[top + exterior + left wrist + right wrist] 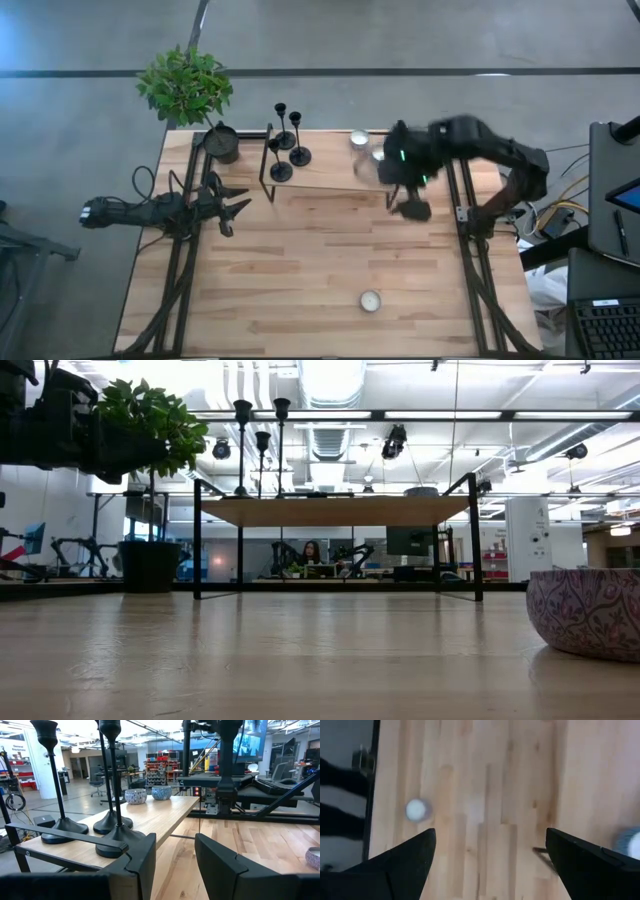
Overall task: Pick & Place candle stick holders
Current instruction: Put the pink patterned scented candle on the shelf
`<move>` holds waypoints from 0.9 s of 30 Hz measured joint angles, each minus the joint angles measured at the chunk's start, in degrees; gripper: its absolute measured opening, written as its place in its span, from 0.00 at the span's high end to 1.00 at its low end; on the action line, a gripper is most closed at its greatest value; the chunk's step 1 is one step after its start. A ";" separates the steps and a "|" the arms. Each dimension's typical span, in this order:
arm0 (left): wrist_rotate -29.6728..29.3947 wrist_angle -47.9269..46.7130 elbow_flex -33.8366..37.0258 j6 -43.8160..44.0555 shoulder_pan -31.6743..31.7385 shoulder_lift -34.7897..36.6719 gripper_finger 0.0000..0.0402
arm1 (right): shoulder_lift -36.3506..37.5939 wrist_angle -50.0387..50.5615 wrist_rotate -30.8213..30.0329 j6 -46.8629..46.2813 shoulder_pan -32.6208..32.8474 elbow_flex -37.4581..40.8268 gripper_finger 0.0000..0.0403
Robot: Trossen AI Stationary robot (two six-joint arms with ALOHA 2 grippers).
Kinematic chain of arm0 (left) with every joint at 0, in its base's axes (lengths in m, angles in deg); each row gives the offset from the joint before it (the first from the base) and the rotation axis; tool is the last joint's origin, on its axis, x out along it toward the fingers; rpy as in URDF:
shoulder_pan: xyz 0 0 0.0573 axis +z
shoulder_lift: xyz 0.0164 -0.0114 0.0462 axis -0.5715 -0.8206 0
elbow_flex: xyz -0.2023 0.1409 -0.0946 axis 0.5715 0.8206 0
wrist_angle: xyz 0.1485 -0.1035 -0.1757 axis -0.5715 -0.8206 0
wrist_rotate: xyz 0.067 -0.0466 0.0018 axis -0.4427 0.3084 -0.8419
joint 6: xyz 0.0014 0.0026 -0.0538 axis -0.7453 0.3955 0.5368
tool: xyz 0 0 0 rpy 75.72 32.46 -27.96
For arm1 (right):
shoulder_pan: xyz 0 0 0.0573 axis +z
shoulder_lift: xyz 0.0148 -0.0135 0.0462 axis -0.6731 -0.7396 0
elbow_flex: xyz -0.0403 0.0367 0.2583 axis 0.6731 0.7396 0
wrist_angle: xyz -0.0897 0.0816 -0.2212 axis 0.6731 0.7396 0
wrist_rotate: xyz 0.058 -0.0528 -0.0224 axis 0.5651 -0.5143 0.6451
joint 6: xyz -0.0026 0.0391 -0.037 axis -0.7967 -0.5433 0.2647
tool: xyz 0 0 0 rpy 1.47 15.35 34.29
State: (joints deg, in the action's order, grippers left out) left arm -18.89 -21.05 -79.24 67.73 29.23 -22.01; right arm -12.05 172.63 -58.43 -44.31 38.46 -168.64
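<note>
While parked at the surface's left edge, left claw [232,207] half-parted and gripping nothing, aimed toward the raised wooden shelf [320,170]. Just beyond it, on that shelf's left end, three black candlesticks [288,140] standing upright and close together: flared round bases, thin stems, small cups on top, long axes vertical. Farther right on the shelf, two patterned tealight cups [136,796] side by side. Above and just past the shelf's right end, right claw [410,205] spread wide, empty, pointing down at bare wood. Well apart, near the front edge of the surface [300,290], a lone silvery tealight cup [370,300]. Judged nearer to the candlesticks: left arm; nearer to the cups: right arm.
</note>
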 joint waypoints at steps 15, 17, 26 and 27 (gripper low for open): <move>0.00 -0.01 0.00 0.00 -0.01 -0.01 0.65 | -1.29 -10.73 -19.32 -15.10 26.51 16.53 0.09; 0.00 -0.02 0.00 0.00 -0.02 -0.02 0.65 | -1.79 -13.81 -19.81 -18.28 26.81 18.74 0.09; 0.00 -0.02 0.00 0.00 0.00 -0.28 0.65 | -2.26 -28.77 -15.82 -23.06 26.78 27.83 0.09; 0.00 -0.02 0.00 0.00 -0.02 -0.29 0.65 | -2.48 -29.04 -15.52 -23.49 26.94 28.28 0.09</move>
State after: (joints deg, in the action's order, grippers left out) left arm -18.89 -21.06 -79.24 67.73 29.21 -22.30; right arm -14.53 143.59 -73.95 -67.80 65.40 -140.36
